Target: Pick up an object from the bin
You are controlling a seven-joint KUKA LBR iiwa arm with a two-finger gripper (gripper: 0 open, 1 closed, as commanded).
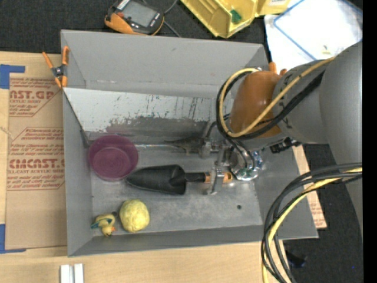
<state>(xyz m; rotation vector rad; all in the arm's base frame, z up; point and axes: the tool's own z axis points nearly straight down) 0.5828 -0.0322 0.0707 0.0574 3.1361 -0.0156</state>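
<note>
The end effector (217, 171) sits near the right wall of the grey bin (194, 214), at the handle end of a black scoop (158, 179) lying in the middle. I cannot tell if it is gripping or let go. A purple bowl (113, 157) is just left of the scoop. A yellow ball (135, 216) and a small yellow toy (105, 223) lie by the front edge, with open floor to their right.

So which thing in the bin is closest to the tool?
The black scoop in the middle; its end lies beside the tool. The purple bowl, yellow ball and small toy lie farther left.

Seemingly overhead light casts soft shadows in the bin (165, 58).
</note>
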